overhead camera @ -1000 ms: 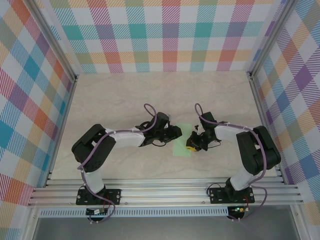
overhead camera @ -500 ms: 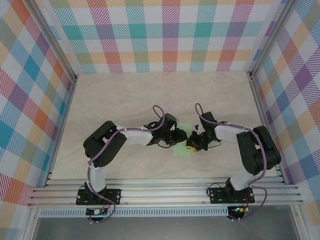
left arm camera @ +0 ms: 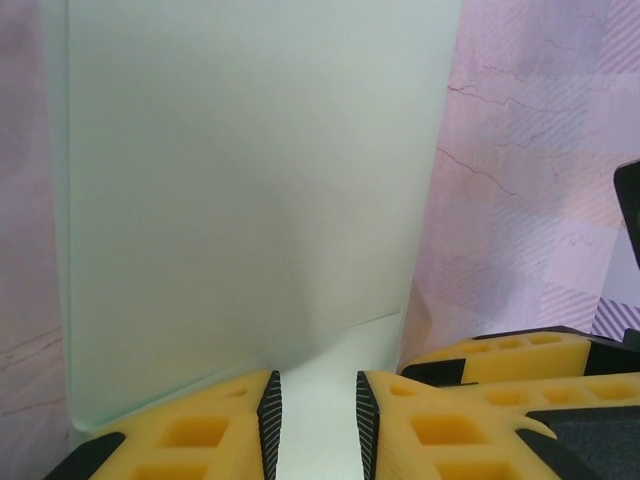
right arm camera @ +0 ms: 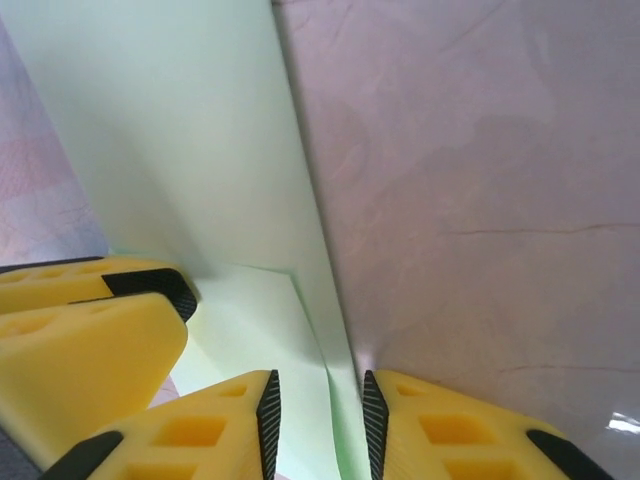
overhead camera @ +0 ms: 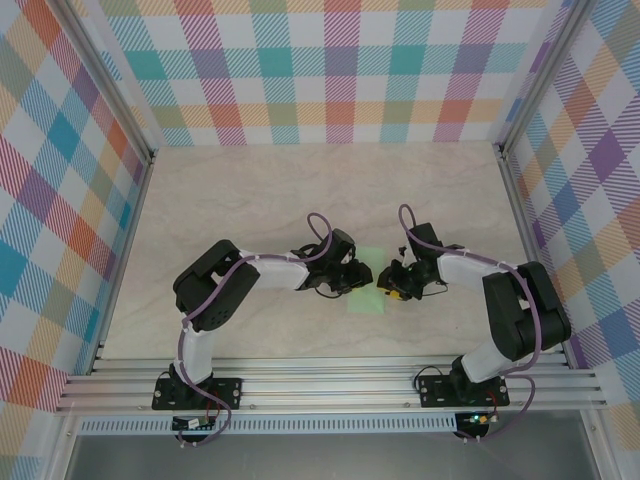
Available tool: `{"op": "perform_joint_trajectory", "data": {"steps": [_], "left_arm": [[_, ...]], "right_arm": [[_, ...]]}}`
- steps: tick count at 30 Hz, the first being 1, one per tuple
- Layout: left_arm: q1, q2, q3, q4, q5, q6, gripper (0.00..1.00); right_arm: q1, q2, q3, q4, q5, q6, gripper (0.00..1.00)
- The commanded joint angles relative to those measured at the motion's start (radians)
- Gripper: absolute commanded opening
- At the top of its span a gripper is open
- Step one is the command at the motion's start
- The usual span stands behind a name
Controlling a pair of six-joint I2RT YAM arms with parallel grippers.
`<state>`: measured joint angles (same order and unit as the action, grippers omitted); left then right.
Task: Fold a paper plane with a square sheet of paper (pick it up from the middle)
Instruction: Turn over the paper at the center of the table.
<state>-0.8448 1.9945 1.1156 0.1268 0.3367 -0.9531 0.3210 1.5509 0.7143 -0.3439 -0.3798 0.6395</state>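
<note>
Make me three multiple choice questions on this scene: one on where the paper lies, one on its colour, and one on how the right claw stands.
1. Where does the sheet of paper lie?
A. Inside a basket
B. On the table, between the left claw and the right claw
C. On a shelf

2. What colour is the paper?
A. Pale mint green
B. Bright orange
C. Dark blue

3. How do the right claw's jaws stand?
A. Pressed shut
B. Clamped on a pen
C. Apart, with paper showing in the gap

Answers:
1 B: the top view shows it mid-table with a claw at each side.
2 A: both wrist views show pale green paper.
3 C: the right wrist view shows a clear gap between them.
</note>
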Motion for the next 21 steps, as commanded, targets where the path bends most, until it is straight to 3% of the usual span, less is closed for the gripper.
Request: {"op": "perform_joint_trajectory", "data": {"steps": [1, 21], "left_arm": [[-0.010, 0.017, 0.003, -0.058, -0.011, 0.007, 0.29], [-0.010, -0.002, 0.003, -0.042, -0.011, 0.007, 0.30]], "right_arm": [[-0.002, -0.004, 0.000, -0.003, 0.012, -0.005, 0.34], [-0.002, 0.028, -0.017, 0.069, -0.133, -0.028, 0.28]]}}
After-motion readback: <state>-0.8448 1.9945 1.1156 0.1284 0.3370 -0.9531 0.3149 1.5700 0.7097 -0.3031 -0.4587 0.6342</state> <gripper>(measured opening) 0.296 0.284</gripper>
